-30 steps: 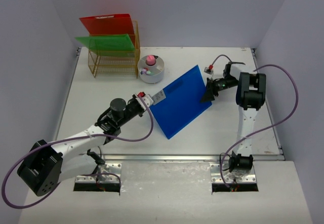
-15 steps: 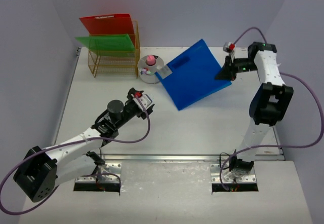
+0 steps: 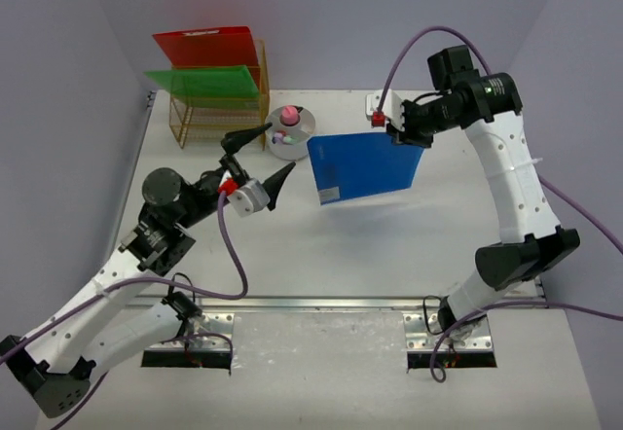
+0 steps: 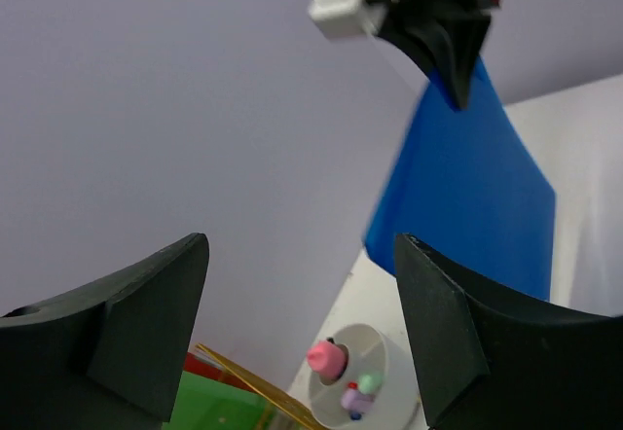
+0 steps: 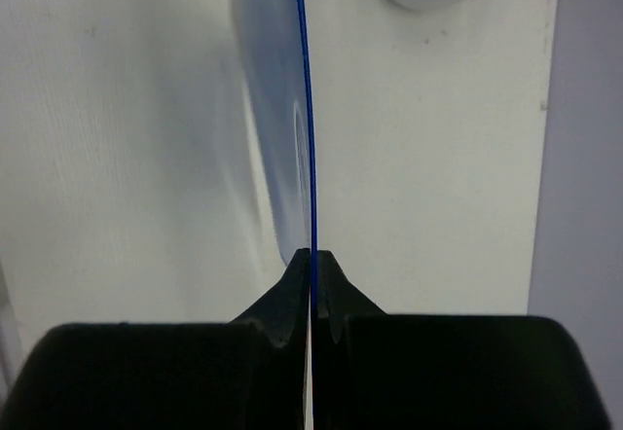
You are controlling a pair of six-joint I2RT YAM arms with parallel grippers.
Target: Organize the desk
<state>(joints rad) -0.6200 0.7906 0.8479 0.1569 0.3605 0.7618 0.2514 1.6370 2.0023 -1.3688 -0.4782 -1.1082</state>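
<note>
Right gripper (image 3: pixel 397 128) is squeezing tight on the top right corner of a blue folder (image 3: pixel 365 165). The right arm is reaching up high and bending over the far side of the desk (image 3: pixel 409 245). The folder is hanging in the air above the desk, with its long side running left to right and a small white label near its low left corner. From the right wrist camera it is showing as a thin blue edge going straight out from the closed fingers, with a pale blue sheet beside it on the left.

The left gripper (image 3: pixel 265 153) is standing wide open and holding nothing. The left arm is stretching up and forward, and its fingers are pointing toward the folder and a round white holder (image 3: pixel 292 130) with a pink thing in it.

The desk is lying flat under both arms. It is white and dull, and its long side is running left to right. A metal rail (image 3: pixel 331 303) is running along its near edge. Pale walls are standing around it. A gold wire rack (image 3: pixel 216 119) is sitting in the far left corner, holding a green folder (image 3: pixel 204 82) and a red folder (image 3: pixel 206 46).
</note>
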